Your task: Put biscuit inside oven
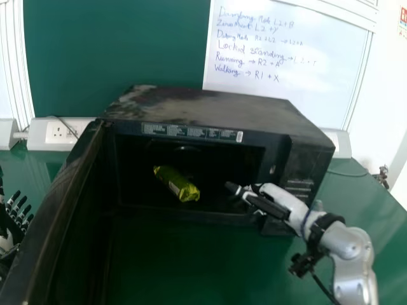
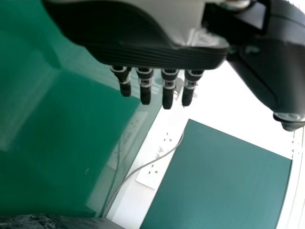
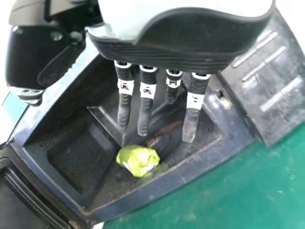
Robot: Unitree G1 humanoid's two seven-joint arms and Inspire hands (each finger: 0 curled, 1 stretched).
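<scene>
Nearest, the open door [image 1: 67,213] is noted between the left hand [image 1: 7,223], fingers extended, and the oven [image 1: 210,107]. At the opening's right side, the right hand [image 1: 272,207] is held straight-fingered, ungripping. Clearance is found between it and the biscuit packet [image 1: 177,183], contained inside near the front edge.

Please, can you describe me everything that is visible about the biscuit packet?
The biscuit packet is a long roll in a shiny, crinkled yellow-green wrapper that looks like plastic, with a pale patch on its side and a gathered end. It lies on its side inside the open oven, slanting, with one end towards the opening. The right hand is near it, but seems not to touch it.
</scene>
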